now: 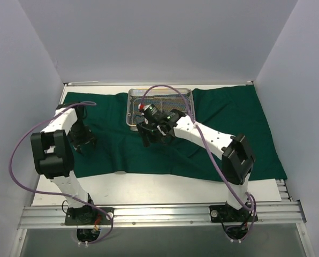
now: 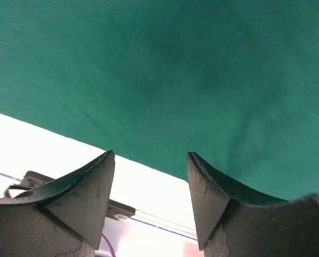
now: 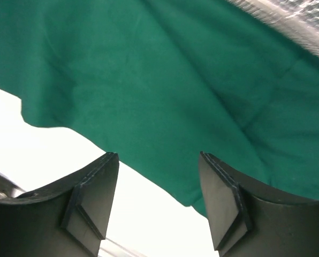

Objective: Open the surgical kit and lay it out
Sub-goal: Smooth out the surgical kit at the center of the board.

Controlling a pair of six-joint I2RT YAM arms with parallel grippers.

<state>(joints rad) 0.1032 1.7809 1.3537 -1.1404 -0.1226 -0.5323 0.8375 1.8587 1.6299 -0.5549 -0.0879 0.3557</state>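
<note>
Fingers (image 2: 90, 193) of your left gripper (image 2: 150, 160) stood apart with nothing between them, hanging over the near edge of the dark green drape (image 2: 175, 69), where cloth met the white table (image 2: 20, 139). Your right gripper (image 3: 158, 160) was likewise released and empty above another stretch of that edge. A corner of the wire-mesh tray (image 3: 304, 21) was blurred and cut off at the top right of its wrist view. From above, your right arm (image 1: 202, 134) crossed the tray's near rim, so that part was hidden from you. What lay in the tray showed only as faint thin lines, too small for you to name or count. In that overhead view the left gripper's fingers were lost as dark shapes against the cloth. You had two arms, your left arm (image 1: 58, 150) among them, and two grippers. You also had one drape spread across the table, rumpled along its near middle, and one tray resting on the drape at the far middle.
</note>
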